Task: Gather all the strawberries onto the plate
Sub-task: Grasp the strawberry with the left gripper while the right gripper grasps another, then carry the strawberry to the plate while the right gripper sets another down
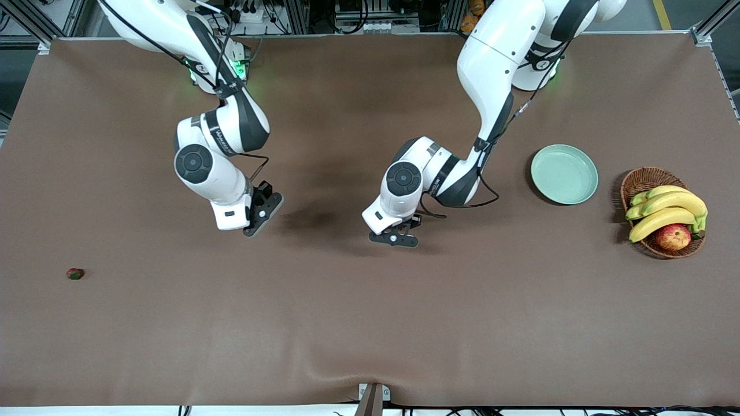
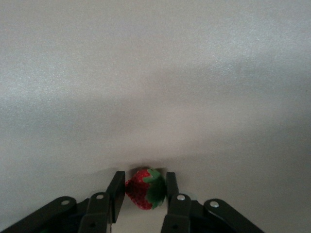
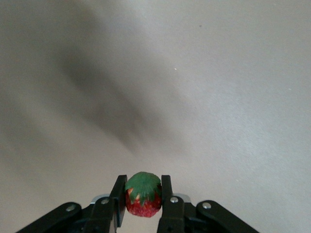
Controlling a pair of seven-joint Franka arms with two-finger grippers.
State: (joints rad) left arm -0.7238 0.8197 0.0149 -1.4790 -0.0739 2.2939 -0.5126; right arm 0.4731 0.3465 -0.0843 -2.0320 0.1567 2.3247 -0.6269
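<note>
My left gripper (image 1: 399, 238) is low on the brown table near its middle, its fingers closing on a strawberry (image 2: 141, 191) that rests on the cloth. The right gripper (image 1: 263, 216) hangs over the table, toward the right arm's end, shut on a second strawberry (image 3: 143, 204) with its green cap showing. A third strawberry (image 1: 75, 273) lies alone close to the right arm's end of the table. The pale mint-green plate (image 1: 564, 174) sits toward the left arm's end with nothing in it. The front view hides the berries at both grippers.
A brown wicker basket (image 1: 642, 179) with bananas (image 1: 665, 211) and a red-yellow apple (image 1: 673, 237) stands beside the plate, closer to the left arm's end of the table. Brown cloth covers the whole table.
</note>
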